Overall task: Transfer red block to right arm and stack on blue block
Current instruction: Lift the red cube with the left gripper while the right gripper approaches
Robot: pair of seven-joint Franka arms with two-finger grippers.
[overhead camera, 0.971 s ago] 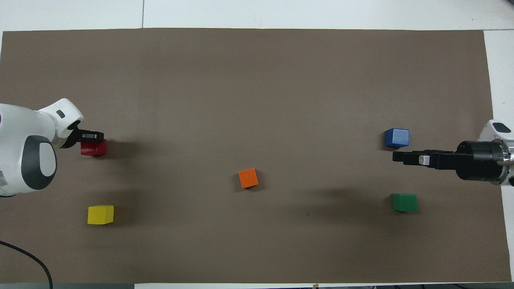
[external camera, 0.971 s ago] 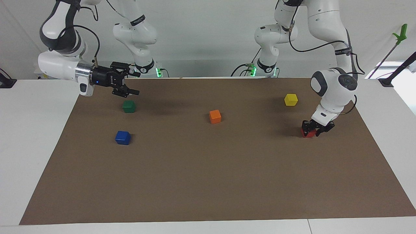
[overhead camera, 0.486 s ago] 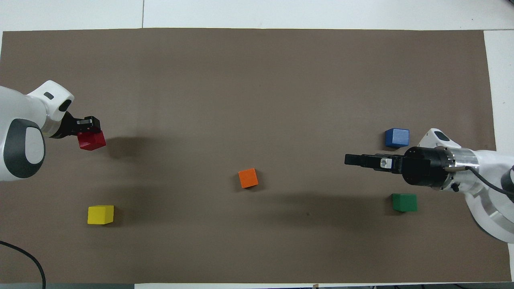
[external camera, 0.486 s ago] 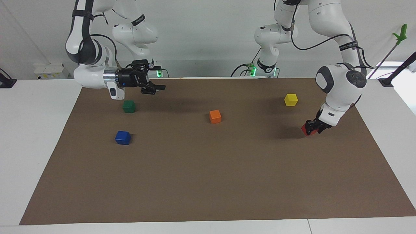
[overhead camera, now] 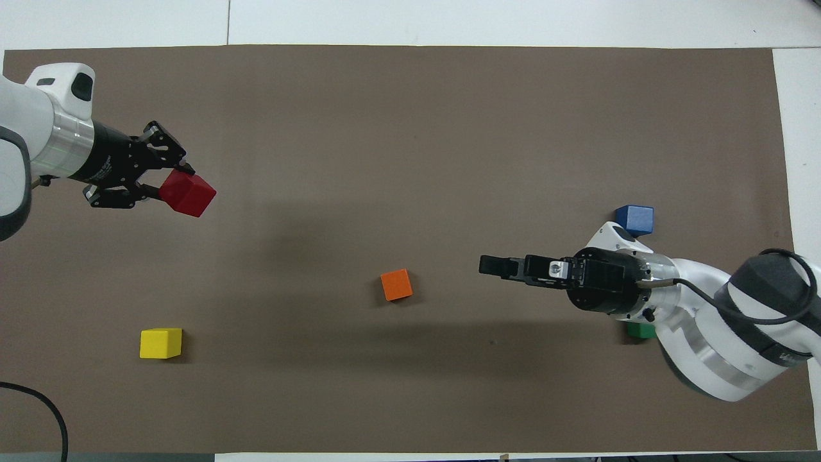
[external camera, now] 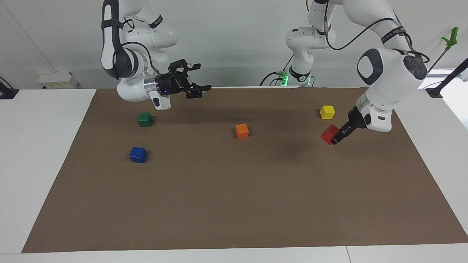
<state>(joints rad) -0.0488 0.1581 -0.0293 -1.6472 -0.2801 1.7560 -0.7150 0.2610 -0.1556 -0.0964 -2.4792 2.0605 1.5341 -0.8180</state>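
Note:
My left gripper is shut on the red block and holds it tilted in the air over the mat at the left arm's end, beside the yellow cube. The gripper and the red block also show in the overhead view. The blue block sits on the mat at the right arm's end and shows in the overhead view too. My right gripper is open and empty, raised over the mat between the green cube and the orange cube.
A brown mat covers the table. An orange cube sits mid-mat. A yellow cube lies nearer the robots than the red block. A green cube sits nearer the robots than the blue block; the right arm partly covers it from above.
My left gripper has lifted the red block off the mat and swung it toward the table's middle. My right gripper has moved from over the green cube toward the middle.

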